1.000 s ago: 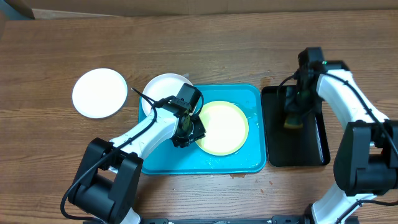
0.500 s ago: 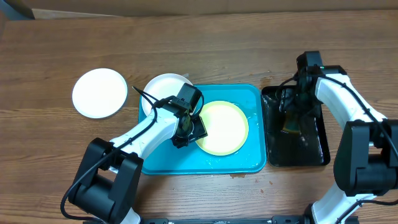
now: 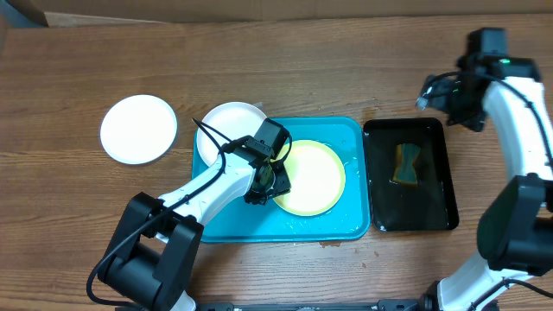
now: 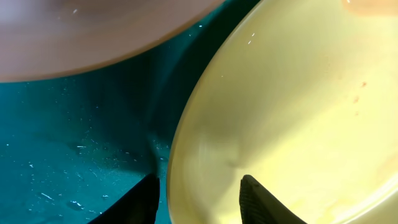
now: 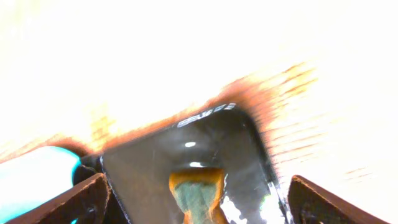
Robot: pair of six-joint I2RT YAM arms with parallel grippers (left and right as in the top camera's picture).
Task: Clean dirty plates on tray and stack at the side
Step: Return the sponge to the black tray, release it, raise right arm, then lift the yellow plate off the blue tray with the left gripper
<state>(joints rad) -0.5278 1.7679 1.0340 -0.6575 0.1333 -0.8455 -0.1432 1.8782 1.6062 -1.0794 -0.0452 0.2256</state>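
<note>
Wooden tabletop point(image 3: 302, 60) carried three plates: one white plate point(image 3: 138, 129) alone, another white plate point(image 3: 226, 125) overlapping the turquoise tray point(image 3: 333, 226), and a yellow plate point(image 3: 315, 177) inside it. Left gripper point(image 3: 275, 181) fingers straddled the yellow plate's rim, whether clamped I couldn't tell. Right gripper point(image 3: 449, 97) fingers were spread wide above the black tray point(image 3: 380, 212) with one sponge point(image 3: 406, 163).

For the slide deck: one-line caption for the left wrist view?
Left jaws straddle the pale yellow plate's rim above the wet turquoise tray.

The right gripper point(image 3: 432, 93) has let go of the sponge point(image 3: 405, 163), lifted off the black tray point(image 3: 436, 216) and swung toward 1 o'clock, jaws wide
</note>
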